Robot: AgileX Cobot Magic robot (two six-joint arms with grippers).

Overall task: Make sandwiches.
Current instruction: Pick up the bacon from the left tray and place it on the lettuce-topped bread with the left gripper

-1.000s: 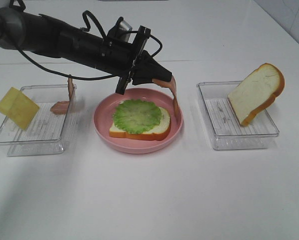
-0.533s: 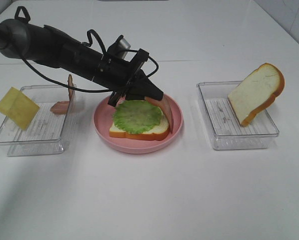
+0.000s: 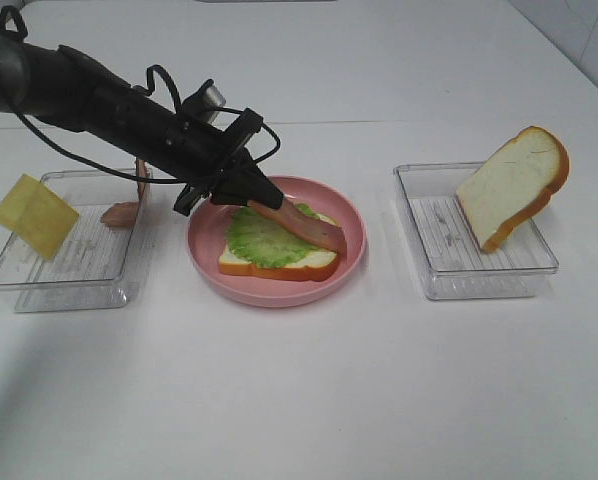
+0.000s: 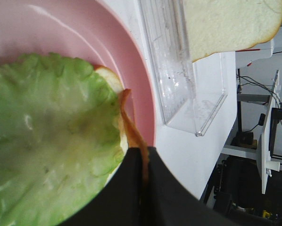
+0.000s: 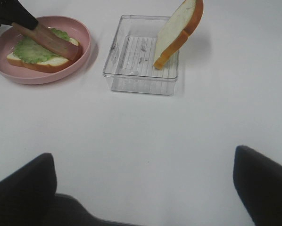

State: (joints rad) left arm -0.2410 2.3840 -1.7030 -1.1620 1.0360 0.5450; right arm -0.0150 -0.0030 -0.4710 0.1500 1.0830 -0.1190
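On the pink plate lies the sandwich base, a bread slice topped with green lettuce. My left gripper hovers low over the plate's back left, shut on one end of a bacon strip. The strip slants across the lettuce to the bread's right edge. In the left wrist view the bacon runs from the closed left gripper beside the lettuce. A second bread slice leans in the right tray. My right gripper is open above bare table, holding nothing.
The left clear tray holds a yellow cheese square propped on its left wall and another bacon strip at its back right corner. The dark left arm crosses above that tray.
The left gripper has moved down and to the left. The bacon, which hung over the plate's right rim, now lies across the lettuce.
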